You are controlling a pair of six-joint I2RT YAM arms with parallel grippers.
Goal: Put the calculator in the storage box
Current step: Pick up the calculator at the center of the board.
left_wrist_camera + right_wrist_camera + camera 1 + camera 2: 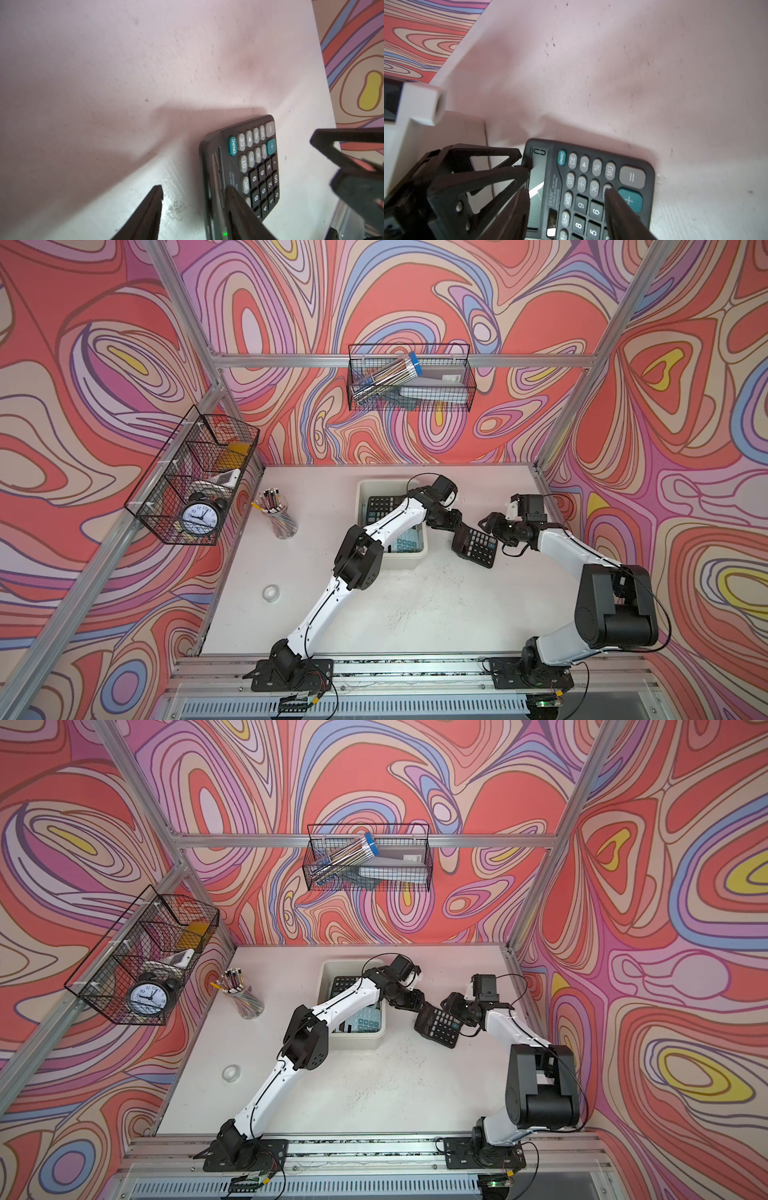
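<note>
A black calculator (pixel 476 547) (pixel 438 1027) with grey keys sits tilted just right of the cream storage box (pixel 399 562) (pixel 357 1042); whether it touches the table is unclear. My left gripper (pixel 457 530) (pixel 196 189) straddles its display end. One finger lies over the face and the other stands off the back with table showing between, so it is open. My right gripper (pixel 489 529) (pixel 568 192) is open, both fingertips in front of the calculator (pixel 591 166), one at the display and one at the minus key. The box holds other calculators, and my left arm crosses over it.
A cup of pencils (pixel 282 518) and a roll of clear tape (pixel 271 593) stand on the left of the table. A wire basket with an alarm clock (pixel 195 489) hangs on the left wall, and another wire basket (pixel 411 377) on the back wall. The right wall is close behind my right wrist.
</note>
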